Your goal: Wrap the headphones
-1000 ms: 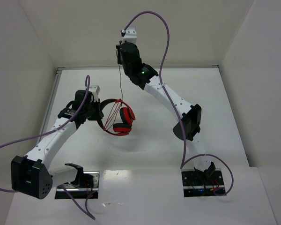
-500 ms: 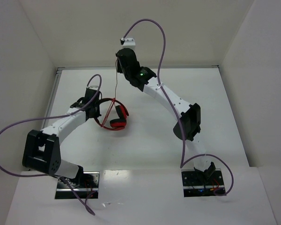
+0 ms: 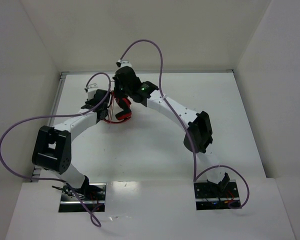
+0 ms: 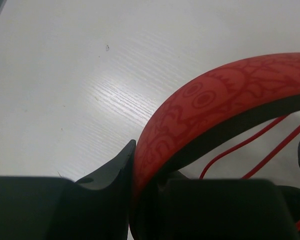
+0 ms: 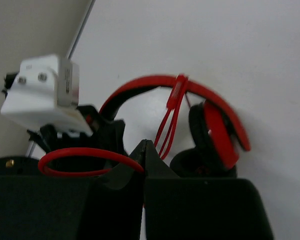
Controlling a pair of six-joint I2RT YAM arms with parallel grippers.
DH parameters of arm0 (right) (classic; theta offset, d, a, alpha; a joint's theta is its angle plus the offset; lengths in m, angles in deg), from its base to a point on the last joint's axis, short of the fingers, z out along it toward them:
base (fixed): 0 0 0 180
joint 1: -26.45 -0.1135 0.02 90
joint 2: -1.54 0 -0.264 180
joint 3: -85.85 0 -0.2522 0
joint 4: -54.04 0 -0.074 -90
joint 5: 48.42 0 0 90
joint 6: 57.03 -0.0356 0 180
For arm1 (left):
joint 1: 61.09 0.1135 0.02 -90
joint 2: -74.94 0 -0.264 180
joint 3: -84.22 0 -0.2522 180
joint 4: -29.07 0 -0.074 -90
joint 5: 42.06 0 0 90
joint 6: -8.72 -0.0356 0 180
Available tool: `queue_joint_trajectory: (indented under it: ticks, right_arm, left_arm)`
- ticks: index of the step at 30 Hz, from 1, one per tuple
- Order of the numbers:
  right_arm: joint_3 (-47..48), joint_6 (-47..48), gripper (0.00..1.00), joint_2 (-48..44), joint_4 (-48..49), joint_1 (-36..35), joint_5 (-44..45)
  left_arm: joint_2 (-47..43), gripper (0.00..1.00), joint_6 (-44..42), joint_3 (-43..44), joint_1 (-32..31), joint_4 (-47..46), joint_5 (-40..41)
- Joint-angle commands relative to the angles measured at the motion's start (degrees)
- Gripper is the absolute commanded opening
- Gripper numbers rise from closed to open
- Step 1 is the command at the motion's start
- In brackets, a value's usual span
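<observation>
The left gripper (image 4: 147,165) is clenched on the headband (image 4: 215,95) of the headphones (image 3: 121,107), which is red with darker cartoon-face doodles and black underneath. The red ear cups (image 5: 212,132) with black cushions sit just beyond the right gripper (image 5: 144,150), which is pinched tight on a loop of the thin red cable (image 5: 85,151).

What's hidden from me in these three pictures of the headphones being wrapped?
Top view: the headphones are tiny and partly under the right hand, so the windings cannot be counted.
Left wrist view: only the headband and some cable strands show; frame edges cut off the rest.
Right wrist view: the right hand's black body fills the lower frame; the cable's plug end is not visible.
</observation>
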State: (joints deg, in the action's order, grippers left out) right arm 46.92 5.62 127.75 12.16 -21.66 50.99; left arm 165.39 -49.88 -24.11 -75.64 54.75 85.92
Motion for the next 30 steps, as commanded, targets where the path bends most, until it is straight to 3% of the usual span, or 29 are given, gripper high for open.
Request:
queue_joint_trajectory:
  ticks: [1, 7, 8, 17, 30]
  right_arm:
    - [-3.02, -4.19, 0.01, -3.87, 1.75, -1.72, -6.93]
    - [-4.08, -6.04, 0.01, -4.4, 3.25, -3.38, -10.2]
    - [-6.61, -7.35, 0.01, -4.4, 3.25, -4.17, -12.29]
    - [-14.18, -8.51, 0.01, -6.15, 3.77, -6.02, -12.84]
    - [-29.56, -9.03, 0.01, -10.72, 9.75, -6.02, -12.23]
  left_arm:
    - [1.21, 0.0, 10.86, 4.05, -0.13, -7.26, 4.3]
    - [5.69, 0.0, 15.7, 9.14, 0.48, -6.74, 3.69]
    - [7.52, 0.0, 20.15, 12.28, 2.57, -6.13, 0.12]
    - [9.91, 0.0, 28.62, 14.78, 6.99, -6.99, -12.04]
    - [11.59, 0.0, 30.56, 25.32, 10.5, -7.0, -26.19]
